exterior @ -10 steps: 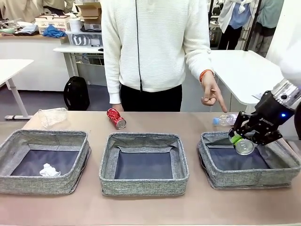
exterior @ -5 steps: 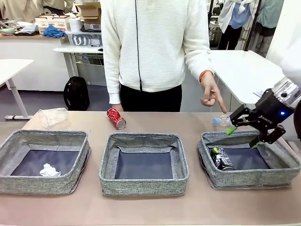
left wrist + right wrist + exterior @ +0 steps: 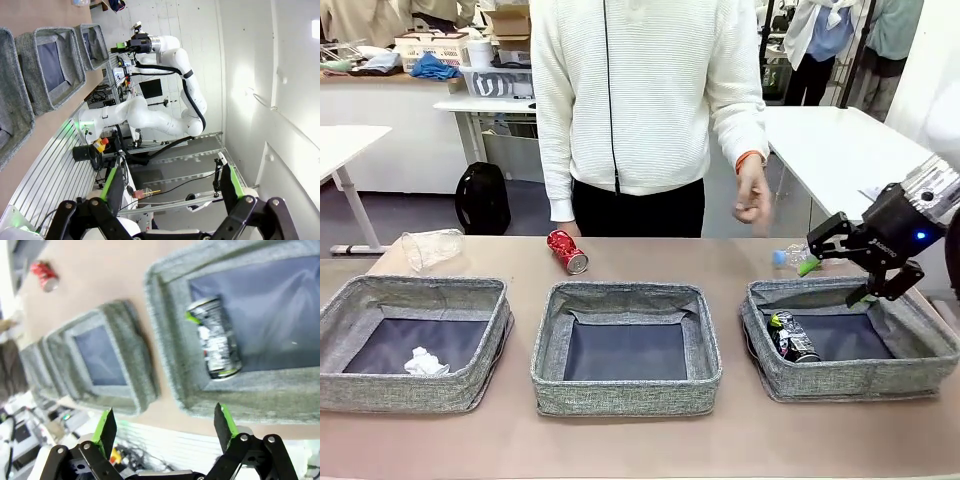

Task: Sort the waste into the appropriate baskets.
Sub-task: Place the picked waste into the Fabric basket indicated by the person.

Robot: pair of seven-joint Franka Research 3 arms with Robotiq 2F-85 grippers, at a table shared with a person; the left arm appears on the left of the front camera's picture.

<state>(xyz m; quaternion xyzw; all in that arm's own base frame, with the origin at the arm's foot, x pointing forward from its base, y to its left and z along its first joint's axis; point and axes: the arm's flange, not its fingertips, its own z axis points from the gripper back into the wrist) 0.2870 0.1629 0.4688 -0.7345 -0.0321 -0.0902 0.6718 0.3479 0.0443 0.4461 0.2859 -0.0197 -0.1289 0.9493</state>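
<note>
Right jaws: spread wide, empty, above the right basket.
Left jaws: spread wide, holding nothing.
Dark printed can: lying inside the right basket.
Paper ball: in the left basket.
Red can: on the desk, beyond the middle basket.

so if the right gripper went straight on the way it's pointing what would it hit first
Probably the right-hand basket, its wall beside the dark printed can inside; the right gripper is tilted, depth unclear.
</note>
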